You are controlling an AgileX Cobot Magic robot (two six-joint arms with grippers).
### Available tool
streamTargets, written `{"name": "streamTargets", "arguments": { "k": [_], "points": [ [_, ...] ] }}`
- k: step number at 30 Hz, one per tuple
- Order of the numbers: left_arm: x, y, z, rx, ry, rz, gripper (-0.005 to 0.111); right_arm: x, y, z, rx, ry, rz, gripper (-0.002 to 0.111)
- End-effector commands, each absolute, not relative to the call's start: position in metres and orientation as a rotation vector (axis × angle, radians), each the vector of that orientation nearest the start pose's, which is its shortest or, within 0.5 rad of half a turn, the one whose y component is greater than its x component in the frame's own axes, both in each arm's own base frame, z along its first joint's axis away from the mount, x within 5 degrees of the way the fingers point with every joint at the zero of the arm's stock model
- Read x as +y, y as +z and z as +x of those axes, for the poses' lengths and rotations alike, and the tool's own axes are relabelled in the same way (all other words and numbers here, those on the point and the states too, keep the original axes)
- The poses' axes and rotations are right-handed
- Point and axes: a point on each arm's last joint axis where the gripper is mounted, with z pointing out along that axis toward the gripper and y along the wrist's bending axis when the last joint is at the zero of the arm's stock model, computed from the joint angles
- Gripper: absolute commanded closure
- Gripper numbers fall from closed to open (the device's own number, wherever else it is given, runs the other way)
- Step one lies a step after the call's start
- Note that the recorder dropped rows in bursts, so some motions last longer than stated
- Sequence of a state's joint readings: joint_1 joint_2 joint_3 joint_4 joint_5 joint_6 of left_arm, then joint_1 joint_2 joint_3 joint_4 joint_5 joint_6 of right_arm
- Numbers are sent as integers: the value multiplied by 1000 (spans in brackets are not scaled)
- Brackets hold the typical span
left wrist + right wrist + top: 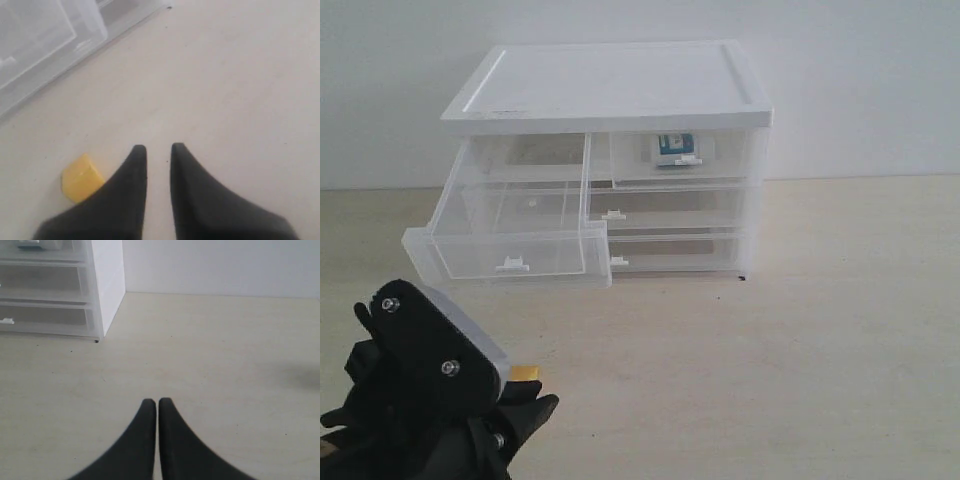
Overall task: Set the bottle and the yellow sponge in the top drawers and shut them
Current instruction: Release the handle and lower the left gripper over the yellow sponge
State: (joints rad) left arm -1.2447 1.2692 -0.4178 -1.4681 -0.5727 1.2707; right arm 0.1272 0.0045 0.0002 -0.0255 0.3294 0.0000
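Sponge step, grasp not made. Lower left of exterior view: left gripper (156, 148) nearly together on nothing, sponge (80, 178) just beside one finger, outside. Needs reopening, centring over sponge. Right gripper (158, 402) together, empty. Behind: left top drawer (540, 250) open, empty; bottle (673, 147) in closed right top drawer (720, 160).

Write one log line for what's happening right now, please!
left hand nearly shut, empty, beside sponge | right hand shut, empty | bottle in shut top right drawer | top left drawer open, empty
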Motion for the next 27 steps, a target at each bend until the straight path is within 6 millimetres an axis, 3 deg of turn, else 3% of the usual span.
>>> {"name": "streamTargets", "arguments": {
  "k": [1,7,13,18,21,22,25,27],
  "points": [
    [-177,215,109,1997,-172,902,102,6,184,54,1800,55,-129,108],
    [-183,225,112,1948,-326,1018,102,6,184,54,1800,55,-129,108],
    [-178,227,125,1935,-299,1013,102,6,184,54,1800,55,-129,108],
    [-194,231,107,1551,-350,1511,102,6,184,54,1800,55,-129,108],
    [-197,226,91,1414,-432,1743,102,6,184,54,1800,55,-129,108],
    [-198,225,87,1415,-473,1767,102,6,184,54,1800,55,-129,108],
    [-196,222,81,1703,-670,1623,102,6,184,54,1800,55,-129,108],
    [-195,218,79,1761,-691,1644,102,6,184,54,1800,55,-129,108]
  ]
}}
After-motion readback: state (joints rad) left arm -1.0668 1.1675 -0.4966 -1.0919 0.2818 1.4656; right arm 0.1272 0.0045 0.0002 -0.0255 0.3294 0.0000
